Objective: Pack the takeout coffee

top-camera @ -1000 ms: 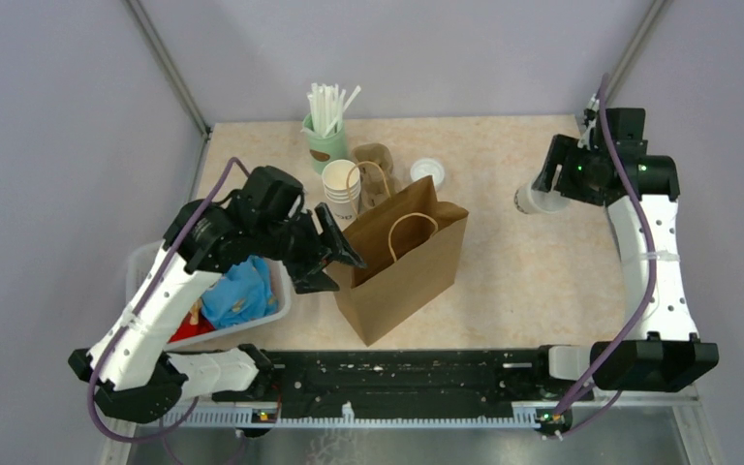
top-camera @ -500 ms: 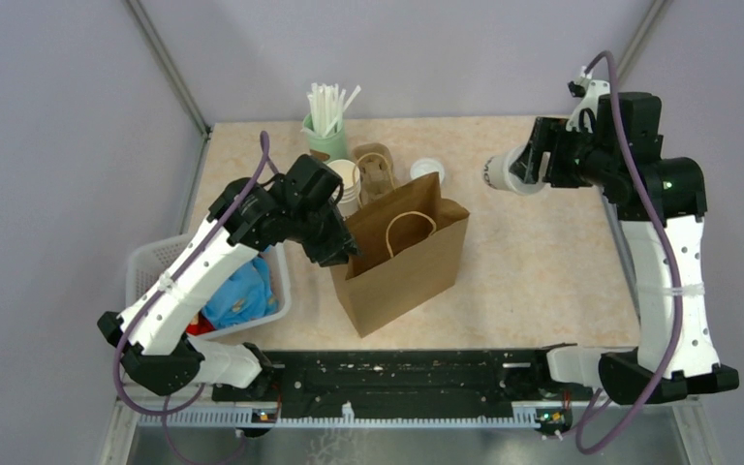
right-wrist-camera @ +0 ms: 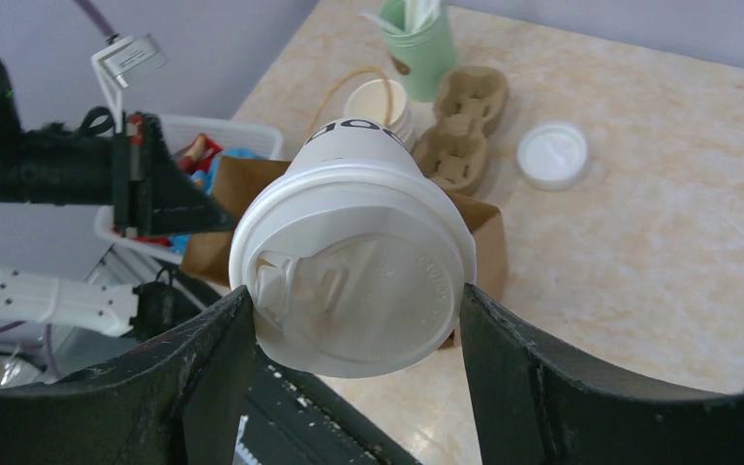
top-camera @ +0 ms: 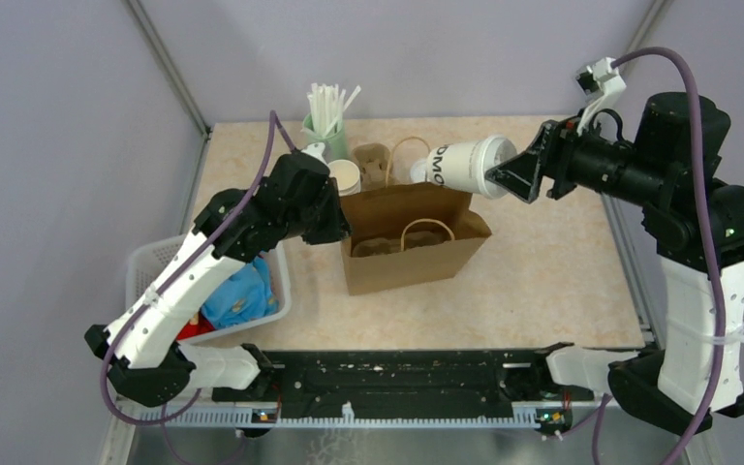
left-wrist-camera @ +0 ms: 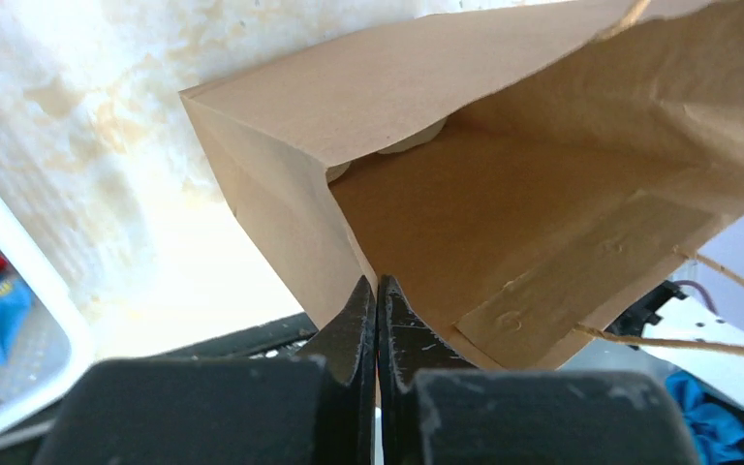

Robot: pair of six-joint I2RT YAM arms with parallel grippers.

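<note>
The takeout coffee, a cream-white cup with dark lettering and a white lid, lies tipped on its side in the air above the back rim of the brown paper bag. My right gripper is shut on it, one finger at each side of the lid. The bag stands upright with its mouth open. My left gripper is shut on the bag's left wall, and the paper edge is pinched between its closed jaws.
Behind the bag stand a stack of lidless paper cups, a brown pulp carrier and a green cup of straws. A loose white lid lies on the table. A white basket with blue cloth sits at the left.
The left gripper closed on the bag's left edge, and the bag now stands squarer with its mouth open. The right arm carried the cup leftward, up over the bag.
</note>
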